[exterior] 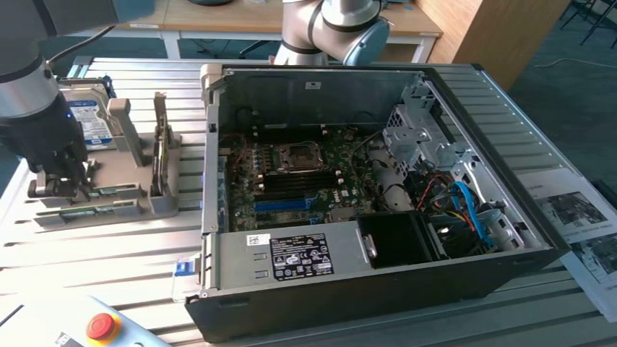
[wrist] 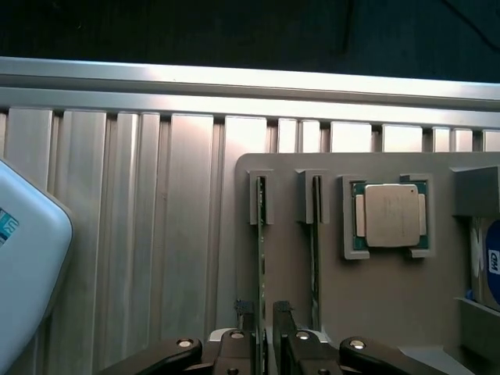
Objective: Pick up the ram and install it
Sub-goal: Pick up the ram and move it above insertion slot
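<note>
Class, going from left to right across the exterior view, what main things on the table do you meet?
Grey parts holder → open computer case → printed sheets.

I lose the near end of the ram [wrist: 260, 266] behind my claw [wrist: 263, 311], so I can't tell whether it touches. The hard drive [wrist: 486, 262] and a white box [wrist: 27, 258] are cut off at the frame edges. In the exterior view, the arm [exterior: 34, 108] covers part of the holder [exterior: 159, 202], and the case label [exterior: 300, 256] is too small to read.
</note>
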`<state>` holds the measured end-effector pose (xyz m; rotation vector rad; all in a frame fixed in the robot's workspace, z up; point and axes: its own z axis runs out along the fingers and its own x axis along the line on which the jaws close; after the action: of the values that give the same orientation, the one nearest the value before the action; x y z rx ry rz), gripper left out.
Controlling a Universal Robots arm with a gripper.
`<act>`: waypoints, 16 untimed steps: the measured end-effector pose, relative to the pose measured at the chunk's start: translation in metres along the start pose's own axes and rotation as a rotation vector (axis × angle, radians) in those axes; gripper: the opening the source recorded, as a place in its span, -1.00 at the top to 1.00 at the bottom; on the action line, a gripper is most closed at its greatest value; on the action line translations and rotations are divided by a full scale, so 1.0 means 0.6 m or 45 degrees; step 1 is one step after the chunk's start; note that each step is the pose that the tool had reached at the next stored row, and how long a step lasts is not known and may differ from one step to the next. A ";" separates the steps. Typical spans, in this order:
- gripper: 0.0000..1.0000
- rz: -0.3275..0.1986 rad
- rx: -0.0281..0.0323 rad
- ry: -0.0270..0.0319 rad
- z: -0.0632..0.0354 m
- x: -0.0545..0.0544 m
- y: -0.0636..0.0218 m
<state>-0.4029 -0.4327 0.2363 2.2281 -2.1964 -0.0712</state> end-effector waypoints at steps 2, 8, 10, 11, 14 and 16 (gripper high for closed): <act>0.53 0.000 -0.0001 0.0001 0.006 0.001 0.000; 0.53 0.000 -0.0002 0.0001 0.018 0.003 -0.001; 0.53 0.000 -0.0002 0.0001 0.018 0.003 -0.001; 0.53 0.000 0.0001 0.0000 0.018 0.003 -0.001; 0.53 -0.001 -0.0002 0.0002 0.018 0.003 -0.004; 0.53 -0.007 -0.0011 0.0003 0.018 0.003 -0.007</act>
<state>-0.3990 -0.4342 0.2253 2.2340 -2.1894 -0.0719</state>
